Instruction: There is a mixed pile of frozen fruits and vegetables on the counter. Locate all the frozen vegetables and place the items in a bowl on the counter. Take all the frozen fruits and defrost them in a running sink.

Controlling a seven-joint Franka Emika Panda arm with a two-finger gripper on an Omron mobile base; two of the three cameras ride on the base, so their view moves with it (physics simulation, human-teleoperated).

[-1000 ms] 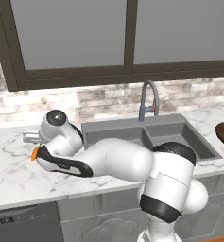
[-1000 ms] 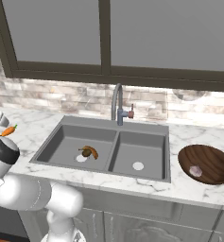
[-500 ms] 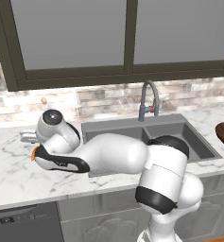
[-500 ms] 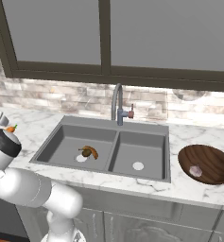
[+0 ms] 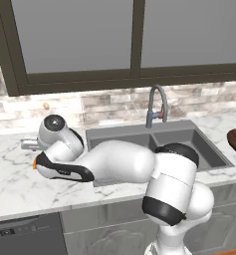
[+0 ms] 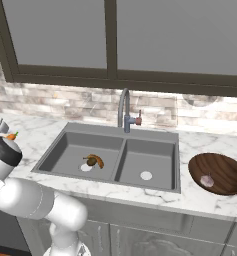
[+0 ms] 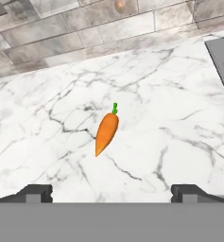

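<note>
The orange carrot (image 7: pixel 107 133) with its green tip lies on the white marble counter (image 7: pixel 179 118), left of the sink. My gripper (image 7: pixel 112 193) hangs open above it, with the carrot ahead of and between the two wide-apart fingertips (image 7: pixel 35 192). Nothing is held. From the right base view the carrot (image 6: pixel 11 136) peeks out beside my wrist. A brownish-yellow banana (image 6: pixel 97 159) and a brown kiwi (image 6: pixel 90 161) lie in the left basin of the dark grey sink (image 6: pixel 140 150). The reddish-brown bowl (image 6: pixel 225 167) stands right of the sink with the pinkish-white bulb (image 6: pixel 206 181) inside.
The grey gooseneck tap (image 6: pixel 124 107) rises behind the sink's divider. A stone-tile backsplash (image 7: pixel 85 23) runs close behind the carrot. My arm (image 5: pixel 114 162) stretches across the front of the sink's left side. Bare counter (image 5: pixel 15 184) lies around the carrot.
My arm has stretched a little further left over the carrot. The jaws have stayed open and no food item has moved.
</note>
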